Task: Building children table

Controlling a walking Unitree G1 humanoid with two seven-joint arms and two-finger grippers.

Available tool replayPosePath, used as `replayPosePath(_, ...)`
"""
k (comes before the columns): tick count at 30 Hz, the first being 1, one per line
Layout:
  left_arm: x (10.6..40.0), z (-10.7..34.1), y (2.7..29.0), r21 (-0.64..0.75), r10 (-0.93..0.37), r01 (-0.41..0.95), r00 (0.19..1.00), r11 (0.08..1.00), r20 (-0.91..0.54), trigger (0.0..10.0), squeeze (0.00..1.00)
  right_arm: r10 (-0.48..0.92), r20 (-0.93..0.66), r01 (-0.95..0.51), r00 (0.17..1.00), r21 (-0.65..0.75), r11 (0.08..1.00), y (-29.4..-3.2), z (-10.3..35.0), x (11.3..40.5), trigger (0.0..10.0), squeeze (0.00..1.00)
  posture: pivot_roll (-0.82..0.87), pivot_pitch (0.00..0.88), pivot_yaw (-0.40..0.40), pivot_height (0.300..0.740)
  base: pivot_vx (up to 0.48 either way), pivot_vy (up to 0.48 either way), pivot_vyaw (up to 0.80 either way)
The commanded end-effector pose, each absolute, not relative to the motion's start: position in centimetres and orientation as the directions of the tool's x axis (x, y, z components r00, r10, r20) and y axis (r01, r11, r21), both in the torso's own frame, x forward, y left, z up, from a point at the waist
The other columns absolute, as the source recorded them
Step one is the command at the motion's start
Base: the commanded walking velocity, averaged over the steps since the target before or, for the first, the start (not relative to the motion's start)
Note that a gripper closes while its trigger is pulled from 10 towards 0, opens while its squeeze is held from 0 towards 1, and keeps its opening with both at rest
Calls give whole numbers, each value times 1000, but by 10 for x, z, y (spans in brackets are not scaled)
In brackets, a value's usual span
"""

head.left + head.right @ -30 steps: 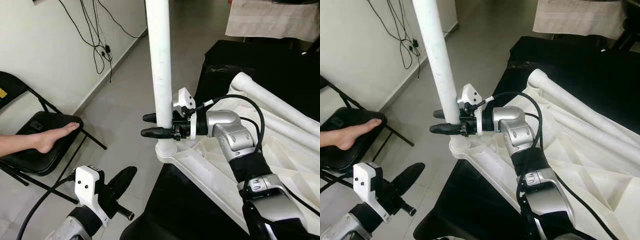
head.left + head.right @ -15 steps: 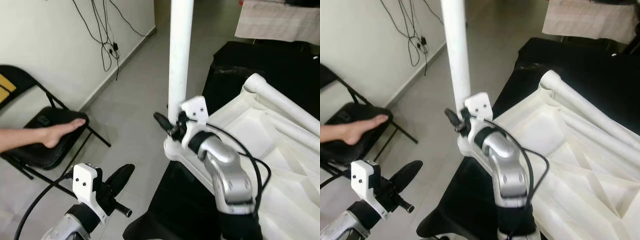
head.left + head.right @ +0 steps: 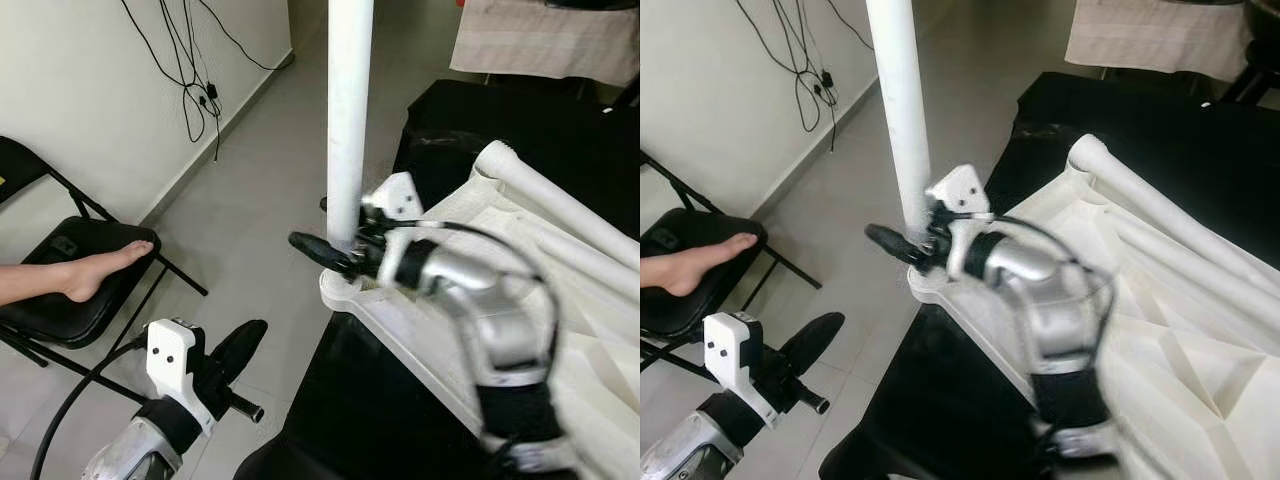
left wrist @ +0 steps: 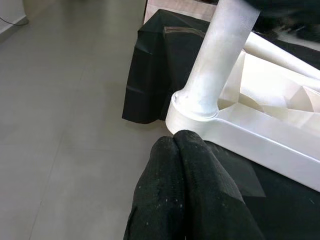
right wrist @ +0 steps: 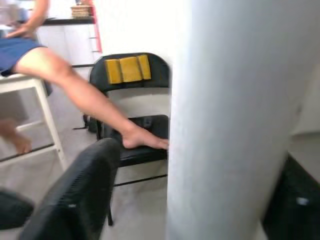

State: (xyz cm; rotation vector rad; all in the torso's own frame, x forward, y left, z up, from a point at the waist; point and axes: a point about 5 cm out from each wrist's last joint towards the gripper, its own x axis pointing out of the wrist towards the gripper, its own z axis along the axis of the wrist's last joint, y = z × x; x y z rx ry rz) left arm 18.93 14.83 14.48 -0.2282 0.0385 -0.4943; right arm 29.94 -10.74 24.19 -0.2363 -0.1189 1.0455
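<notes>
At frame centre the right gripper (image 3: pixel 335 245) straddled the upright white table leg (image 3: pixel 349 120), fingers apart, while the left gripper (image 3: pixel 238 348), fingers together, hung lower left.

Grey tiled floor (image 3: pixel 250 220) under everything. On the floor, a low stand covered in black cloth (image 3: pixel 400 400). On the black cloth, a big white plastic table top (image 3: pixel 590 330) lying upside down. At the corner of the table top nearest the wall, one round white leg (image 3: pixel 348 120) standing straight up. Well away from the table top, by the wall, a black folding chair (image 3: pixel 70 300) on the floor, with a person's bare foot (image 3: pixel 100 270) resting on its seat.
</notes>
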Motion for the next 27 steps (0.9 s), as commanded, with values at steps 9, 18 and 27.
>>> replayPosePath(9, 188, 138, 151, -232, -463, 451, 886, 862, 1, 10000, 0, 853, -442, -951, 277, -255, 177, -159, 208, 265, 10000, 0, -56, 129, 9, 740, 0, 0, 0)
replayPosePath(18, 187, 137, 153, -215, -486, 472, 874, 855, -14, 10000, 0, 808, -487, -941, 333, -227, 251, -178, 202, 250, 10000, 0, -73, 123, 28, 740, 0, 0, 0)
replayPosePath(27, 185, 138, 142, -54, -641, 639, 766, 768, -52, 10000, 0, 596, -704, -906, 386, -170, 387, -210, 178, 227, 10000, 0, -98, 117, 30, 740, 0, 0, 0)
